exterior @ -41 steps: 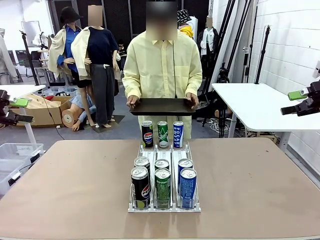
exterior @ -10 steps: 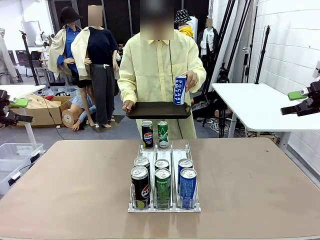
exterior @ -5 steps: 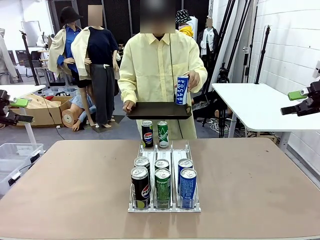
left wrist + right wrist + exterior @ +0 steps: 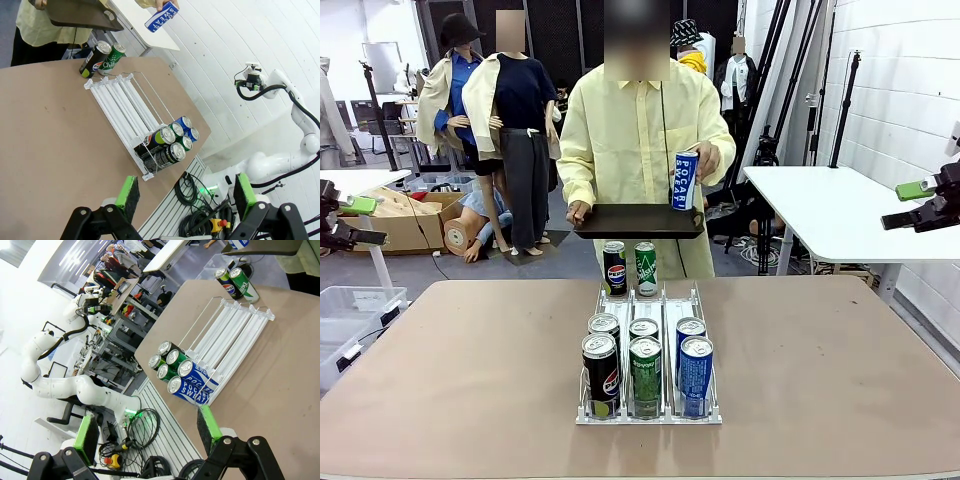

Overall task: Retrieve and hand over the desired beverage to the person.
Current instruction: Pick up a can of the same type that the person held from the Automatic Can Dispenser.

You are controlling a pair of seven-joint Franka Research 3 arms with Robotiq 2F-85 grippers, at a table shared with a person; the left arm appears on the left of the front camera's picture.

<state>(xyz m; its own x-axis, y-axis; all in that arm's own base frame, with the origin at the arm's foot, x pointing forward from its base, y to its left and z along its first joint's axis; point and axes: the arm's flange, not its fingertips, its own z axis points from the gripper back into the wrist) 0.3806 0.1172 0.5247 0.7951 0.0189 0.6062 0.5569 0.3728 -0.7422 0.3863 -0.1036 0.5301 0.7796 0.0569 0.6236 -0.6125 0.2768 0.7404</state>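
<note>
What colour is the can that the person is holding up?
The can is blue with white letters. It shows best in the front view.

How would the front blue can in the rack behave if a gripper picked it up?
The front blue can looks like smooth printed metal, so probably rigid but slippery; a hard squeeze might dent it. It stands tall and narrow, so a sideways nudge could tip it, though the rack likely steadies it.

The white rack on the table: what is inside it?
The rack holds six cans at its near end: two black cans, two green cans, two blue cans. Front ones hide most of the back ones.
</note>
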